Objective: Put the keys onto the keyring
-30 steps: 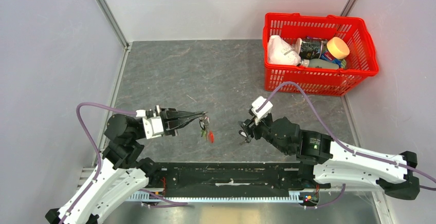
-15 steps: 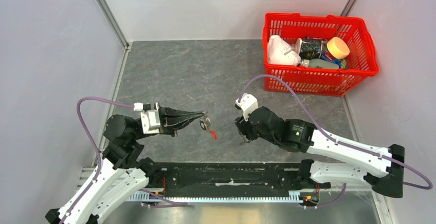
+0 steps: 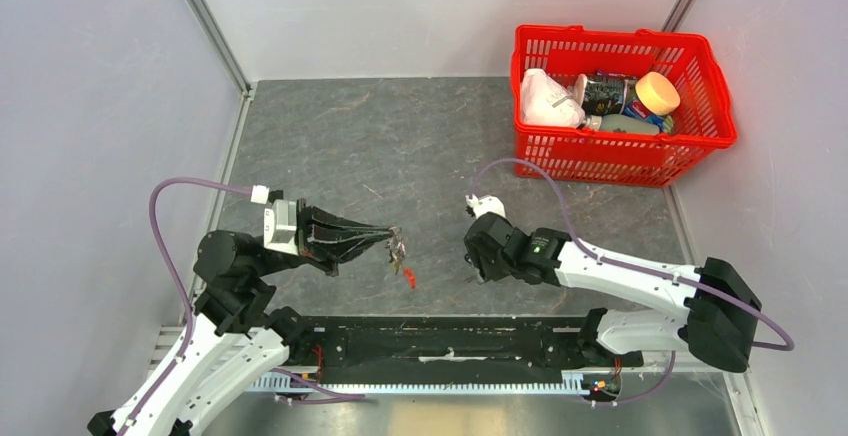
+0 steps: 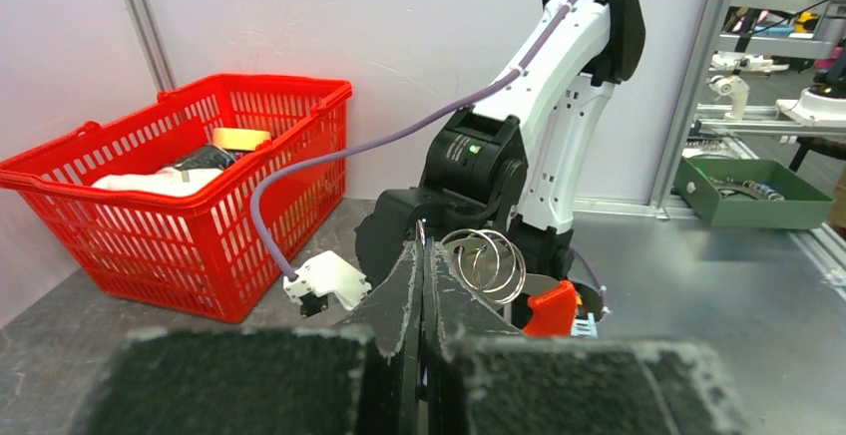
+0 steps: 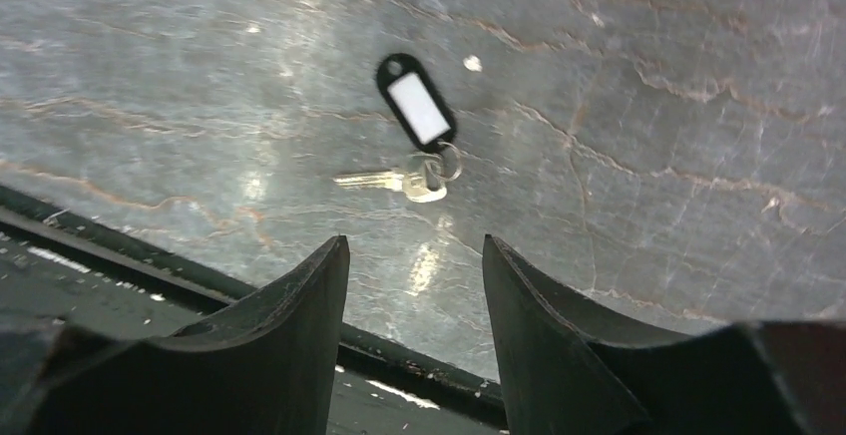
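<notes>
Keyring point(image 4: 486, 261) coils are showing as bright wire loops just past the tips of the left pincer point(image 3: 390, 238). That pincer is sitting at the lower left of the overhead view, its jaws pressing together on the ring's bundle. A red tag point(image 3: 410, 278) is dangling beneath it, above the tabletop point(image 3: 400, 136). The hanging bits are too small to tell whether any key is already riding on the ring.

Moving right, the right pincer point(image 5: 414, 255) is hovering low near centre frame with its jaws standing apart and nothing between them. It is looking down on a pale key point(image 5: 382, 181) that is lying flat on the tabletop, joined by a small ring to a black tag point(image 5: 417, 104) with a white label. At the upper right, the red basket point(image 3: 600, 166) is sitting well apart.

The key is probably going to handle as light, stiff and thin, sliding easily on the smooth tabletop and offering little edge to pinch. Taking it by the head or the thicker tag seems safer. The ring looks like springy wire and the tag is likely to be swinging from it, so it needs steadying.
</notes>
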You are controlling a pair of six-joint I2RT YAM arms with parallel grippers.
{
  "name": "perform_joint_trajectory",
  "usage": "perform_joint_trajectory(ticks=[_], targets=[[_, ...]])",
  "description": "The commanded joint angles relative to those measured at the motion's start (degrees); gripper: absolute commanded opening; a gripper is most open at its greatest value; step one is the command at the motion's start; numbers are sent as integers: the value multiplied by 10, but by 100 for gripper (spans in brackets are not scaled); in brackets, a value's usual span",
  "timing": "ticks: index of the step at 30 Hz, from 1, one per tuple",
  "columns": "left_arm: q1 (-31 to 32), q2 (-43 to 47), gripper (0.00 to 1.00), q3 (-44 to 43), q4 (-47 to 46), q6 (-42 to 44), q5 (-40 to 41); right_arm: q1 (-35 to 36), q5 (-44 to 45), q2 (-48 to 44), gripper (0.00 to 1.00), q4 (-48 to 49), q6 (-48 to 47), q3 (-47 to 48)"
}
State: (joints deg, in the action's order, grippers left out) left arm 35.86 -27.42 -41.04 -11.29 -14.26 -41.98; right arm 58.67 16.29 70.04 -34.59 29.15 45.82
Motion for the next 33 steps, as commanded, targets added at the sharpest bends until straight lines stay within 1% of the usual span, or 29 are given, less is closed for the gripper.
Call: perform_joint_trajectory(ticks=[1, 5, 7, 9, 13, 15, 19, 27, 33], targets=[[2, 7, 2, -11, -43, -49, 15, -25, 19, -27, 59, 57, 88, -41], [-5, -1, 2, -4, -47, -54, 5, -39, 19, -56, 59, 79, 142, -86], [-13, -8, 2, -4, -49, -61, -3, -42, 14, -67, 59, 106, 170, -112], [-19, -15, 2, -2, -56, -68, -10, -44, 13, -78, 57, 138, 196, -139], [-25, -24, 2, 5, -68, -75, -17, -49, 15, -90, 50, 184, 232, -171], [-27, -27, 2, 6, -70, -76, -17, -51, 24, -90, 48, 191, 244, -181], [-33, -32, 2, 7, -73, -78, -23, -57, 34, -93, 47, 214, 259, -203], [-39, -32, 2, 9, -76, -79, -28, -73, 10, -52, 46, 275, 274, -221], [-42, -30, 2, 11, -75, -80, -28, -73, -8, -23, 41, 305, 281, -222]])
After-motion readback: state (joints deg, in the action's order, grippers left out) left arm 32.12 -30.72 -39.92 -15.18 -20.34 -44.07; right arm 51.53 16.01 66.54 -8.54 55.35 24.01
